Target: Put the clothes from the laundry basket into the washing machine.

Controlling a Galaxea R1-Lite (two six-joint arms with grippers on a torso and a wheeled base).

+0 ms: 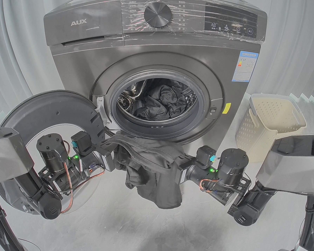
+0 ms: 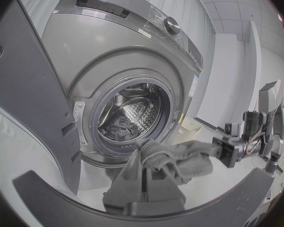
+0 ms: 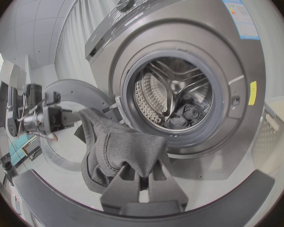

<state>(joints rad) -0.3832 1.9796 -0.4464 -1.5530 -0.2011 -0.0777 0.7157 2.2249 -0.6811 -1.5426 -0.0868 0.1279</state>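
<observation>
A grey front-loading washing machine (image 1: 94, 63) stands with its round door (image 1: 49, 112) swung open to the robot's left. Dark clothes (image 1: 160, 101) lie heaped inside the drum. A dark garment (image 1: 150, 164) hangs stretched between both arms, just below and in front of the drum opening (image 1: 129, 122). The left gripper (image 1: 110, 154) is clamped on one end and the right gripper (image 1: 180, 168) on the other, so the garment's long axis runs side to side, parallel to the machine's front, with loose cloth drooping from the middle. The opening lies forward and upward from both grippers; the left one sits slightly higher and closer to the rim. A cream laundry basket (image 1: 268, 122) stands on the floor to the machine's right.
</observation>
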